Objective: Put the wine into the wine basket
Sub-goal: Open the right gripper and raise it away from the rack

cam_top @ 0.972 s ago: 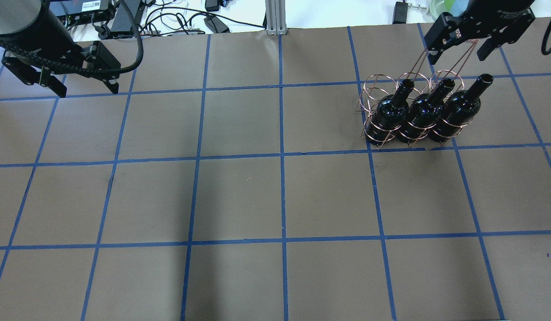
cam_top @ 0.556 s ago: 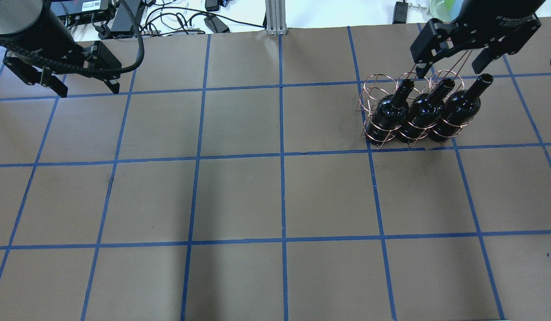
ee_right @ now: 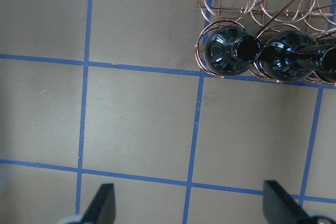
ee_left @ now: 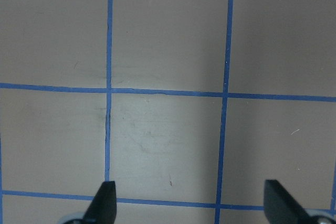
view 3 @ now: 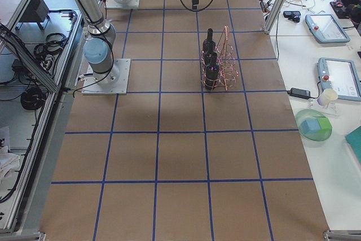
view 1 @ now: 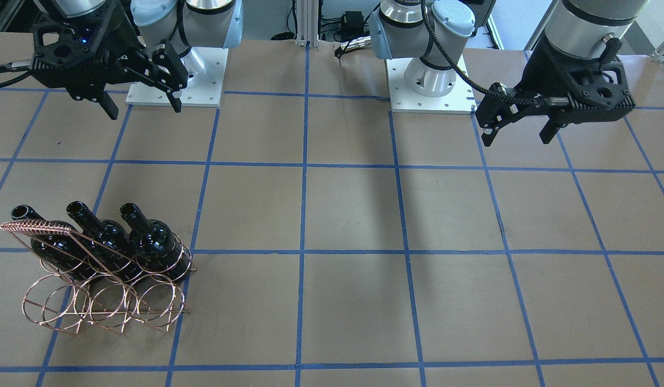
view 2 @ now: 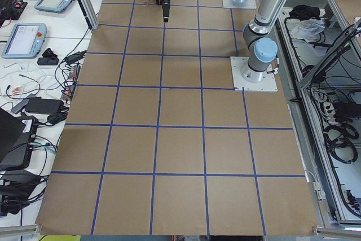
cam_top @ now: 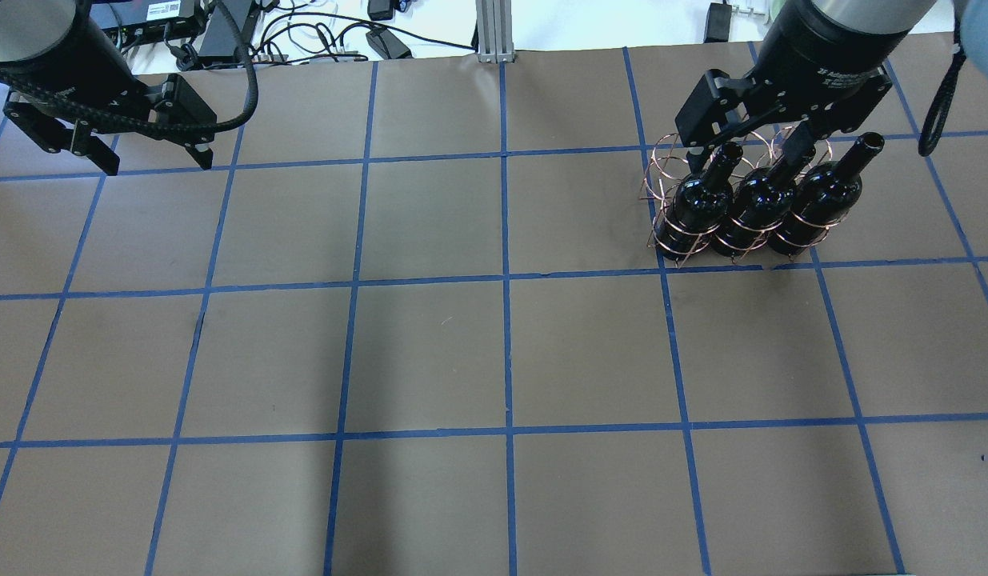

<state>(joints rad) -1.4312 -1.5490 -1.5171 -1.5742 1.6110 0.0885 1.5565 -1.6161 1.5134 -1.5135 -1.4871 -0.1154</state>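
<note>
Glossy black glass wine (cam_top: 754,204) is stood upright in the round hoops of the copper-wire basket (view 1: 36,228), in the row nearest the robot. The right gripper (view 1: 143,109) and left gripper (view 1: 517,138) are held with fingers spread, raised apart from it.

Wine basket (cam_top: 662,170) handle mostly hidden behind right gripper (cam_top: 742,160)

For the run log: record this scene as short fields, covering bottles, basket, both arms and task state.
bottles: three glossy black glass wine bottles, upright, mouths open
basket: rose-copper wire basket, on the robot's right side of the table
placement: one bottle per hoop in the row nearer the robot; the far row holds nothing
left gripper: jaws open, holding nothing
right gripper: jaws open, holding nothing, raised near the basket
surface: brown paper table with a blue tape grid
task state: looks complete
</note>
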